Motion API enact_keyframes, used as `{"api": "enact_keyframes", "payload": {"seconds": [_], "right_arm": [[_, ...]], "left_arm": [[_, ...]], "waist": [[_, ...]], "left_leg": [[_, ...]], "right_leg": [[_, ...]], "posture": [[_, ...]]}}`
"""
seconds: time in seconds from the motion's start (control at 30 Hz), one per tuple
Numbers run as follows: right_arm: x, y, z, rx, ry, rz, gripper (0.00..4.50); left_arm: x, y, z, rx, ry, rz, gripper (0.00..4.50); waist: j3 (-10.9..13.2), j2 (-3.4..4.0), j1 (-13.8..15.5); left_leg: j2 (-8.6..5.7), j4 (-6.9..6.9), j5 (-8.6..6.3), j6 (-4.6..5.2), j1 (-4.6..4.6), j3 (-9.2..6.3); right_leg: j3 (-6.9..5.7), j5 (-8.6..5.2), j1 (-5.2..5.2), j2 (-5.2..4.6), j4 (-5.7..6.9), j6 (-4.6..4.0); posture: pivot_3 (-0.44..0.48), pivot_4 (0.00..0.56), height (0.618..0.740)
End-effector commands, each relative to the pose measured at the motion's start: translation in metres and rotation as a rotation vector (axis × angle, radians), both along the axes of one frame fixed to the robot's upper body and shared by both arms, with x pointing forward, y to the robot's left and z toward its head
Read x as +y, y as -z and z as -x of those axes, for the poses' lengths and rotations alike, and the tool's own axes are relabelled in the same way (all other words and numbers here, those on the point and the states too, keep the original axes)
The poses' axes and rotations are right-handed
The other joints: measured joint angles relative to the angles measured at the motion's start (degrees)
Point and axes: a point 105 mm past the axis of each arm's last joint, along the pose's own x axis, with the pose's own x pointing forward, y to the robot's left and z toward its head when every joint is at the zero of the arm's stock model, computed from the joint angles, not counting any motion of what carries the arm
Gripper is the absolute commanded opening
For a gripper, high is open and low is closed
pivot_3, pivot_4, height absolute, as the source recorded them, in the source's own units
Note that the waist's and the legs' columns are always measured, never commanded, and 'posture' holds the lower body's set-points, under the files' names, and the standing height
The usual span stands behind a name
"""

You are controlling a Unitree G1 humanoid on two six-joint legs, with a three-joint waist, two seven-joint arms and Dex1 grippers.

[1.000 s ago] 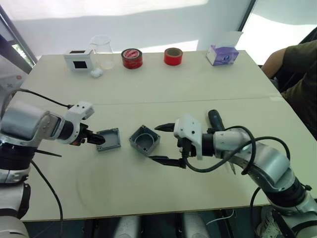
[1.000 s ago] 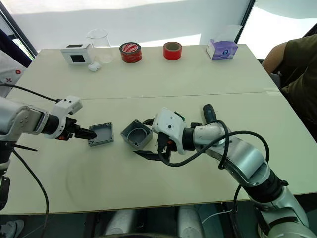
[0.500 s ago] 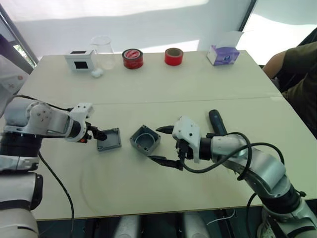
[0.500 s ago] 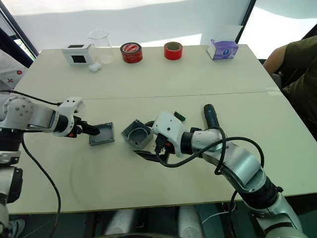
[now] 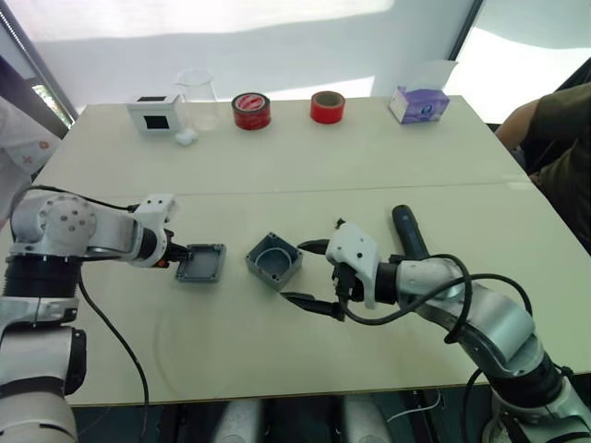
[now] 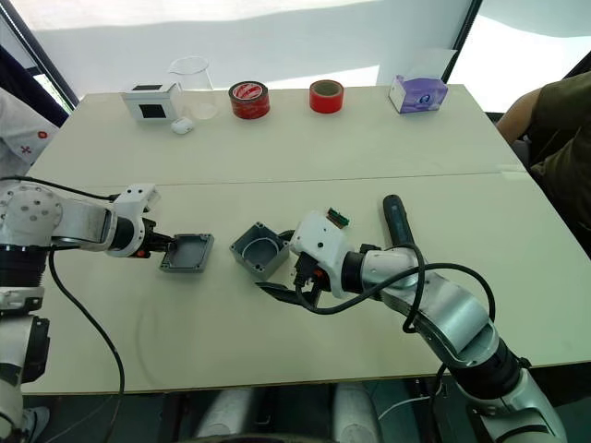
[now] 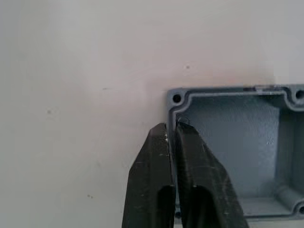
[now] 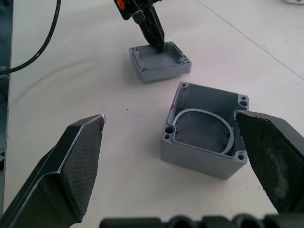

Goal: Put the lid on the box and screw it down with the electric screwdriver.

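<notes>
The grey lid [image 5: 202, 263] lies inner side up on the table, left of centre. My left gripper [image 5: 177, 256] is shut on its left rim, toward the far corner; in the left wrist view the fingers [image 7: 190, 156] pinch the lid's wall [image 7: 172, 111] between them. The open grey box [image 5: 273, 262] stands just right of the lid, with a red mark on one side. My right gripper [image 5: 303, 272] is wide open just right of the box, its fingers either side of the box [image 8: 204, 137] but apart from it. The black electric screwdriver [image 5: 407, 233] lies on the table behind my right arm.
Along the far edge stand a white box with a black window [image 5: 153, 113], a clear beaker [image 5: 196, 97], two red tape rolls [image 5: 249, 110] [image 5: 327, 106] and a purple tissue box [image 5: 418, 101]. A person's arm [image 5: 554, 120] shows at the right.
My left gripper has shut on the lid's rim, and the lid has turned slightly. The right gripper stays open beside the box. The camera has shifted slightly.
</notes>
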Motion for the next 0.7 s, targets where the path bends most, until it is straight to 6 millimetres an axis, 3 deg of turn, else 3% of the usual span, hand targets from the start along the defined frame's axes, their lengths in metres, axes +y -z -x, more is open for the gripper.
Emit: {"api": "enact_keyframes", "payload": {"seconds": [0.03, 0.1, 0.13, 0.2, 0.3, 0.53, 0.7], "right_arm": [[-0.005, -0.016, -0.006, -0.062, 0.023, -0.016, 4.5], [-0.009, -0.034, -0.015, -0.026, 0.057, -0.138, 4.5], [-0.011, -0.048, -0.024, -0.007, 0.088, -0.23, 4.5], [-0.014, -0.065, -0.039, 0.02, 0.137, -0.34, 4.5], [-0.015, -0.076, -0.071, 0.097, 0.239, -0.422, 4.5], [-0.003, -0.097, -0.107, 0.251, 0.299, -0.547, 4.5], [0.002, -0.092, -0.12, 0.304, 0.315, -0.536, 4.5]], "left_arm": [[-0.008, 0.012, 0.007, 0.041, 0.026, 0.008, 0.05], [-0.007, -0.021, -0.013, -0.119, -0.001, 0.057, 0.05], [-0.004, -0.052, -0.028, -0.305, 0.009, 0.078, 0.05], [-0.001, -0.096, -0.043, -0.581, 0.084, 0.075, 0.05], [-0.013, -0.125, -0.051, -0.825, 0.16, 0.085, 0.05], [-0.046, -0.126, -0.059, -0.995, 0.259, 0.096, 0.05], [-0.069, -0.129, -0.067, -1.056, 0.273, 0.167, 0.05]], "waist": [[0.0, 0.0, 0.29], [-0.01, -0.01, 0.44], [0.03, -0.08, 0.41], [0.15, -0.26, 0.26], [0.12, -0.22, 0.07], [0.09, -0.15, -0.24], [0.09, -0.17, -0.87]], "left_leg": [[0.0, 0.01, 0.0, -0.01, 0.0, 0.0], [-0.02, 0.03, 0.0, -0.01, 0.0, 0.0], [-0.02, 0.03, 0.01, -0.01, 0.0, 0.0], [-0.01, 0.03, 0.06, -0.1, -0.05, 0.02], [0.02, -0.07, 0.11, -0.19, -0.15, 0.04], [0.01, -0.21, 0.11, -0.17, -0.23, 0.1], [-0.01, -0.11, 0.11, -0.15, -0.46, 0.06]], "right_leg": [[0.0, 0.0, 0.0, 0.0, 0.01, 0.0], [0.0, 0.0, 0.01, -0.01, 0.01, 0.0], [0.0, 0.0, 0.04, -0.01, 0.0, 0.0], [-0.01, 0.01, -0.03, 0.01, 0.04, 0.0], [-0.01, 0.04, -0.23, 0.04, 0.03, -0.06], [0.02, 0.04, -0.34, 0.02, -0.08, -0.05], [-0.02, 0.04, -0.51, 0.02, 0.26, -0.05]], "posture": [[0.0, 0.15, 0.74], [0.0, 0.15, 0.74], [0.0, 0.15, 0.74], [0.0, 0.15, 0.74], [0.0, 0.15, 0.74], [0.0, 0.15, 0.74], [0.0, 0.15, 0.74]]}}
